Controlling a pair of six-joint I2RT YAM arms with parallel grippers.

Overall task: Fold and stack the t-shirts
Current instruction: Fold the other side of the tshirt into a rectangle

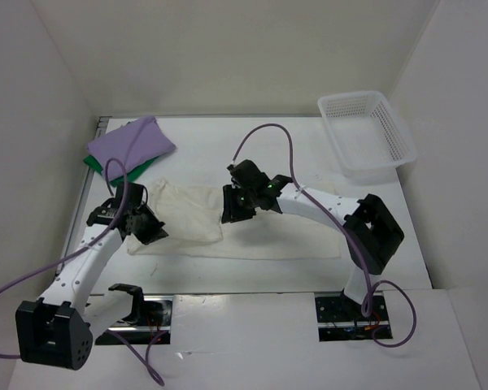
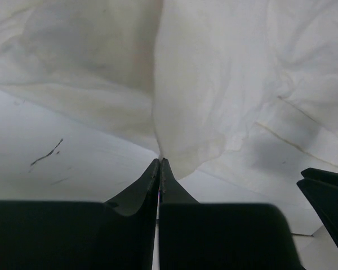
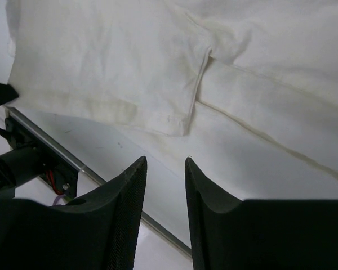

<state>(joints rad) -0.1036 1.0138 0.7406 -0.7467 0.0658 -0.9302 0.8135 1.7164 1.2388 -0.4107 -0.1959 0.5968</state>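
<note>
I am pinching the cream t-shirt [image 1: 228,236] with my left hand [image 1: 146,229]. Its fingers are pressed together on a thin pucker of cloth at the shirt's left end, and the fabric is gathering into a ridge running away from the tips. My right hand [image 1: 237,207] is hovering over the shirt's middle, fingers spread with nothing between them. Below it a turned-over flap with a stitched hem is lying on the layer underneath.

The shirt is lying partly folded across the middle of the bench [image 1: 268,154]. At the far left the lavender t-shirt [image 1: 130,142] is sitting folded on the green t-shirt [image 1: 98,165].

I am judging this cloth to be light, limp and thin, so it is likely to sag from any single pinch, and its layers are likely to slide over each other. I am therefore looking to take it with 2 hands at a hem or corner, catching every layer, and keeping the edge taut between them.
</note>
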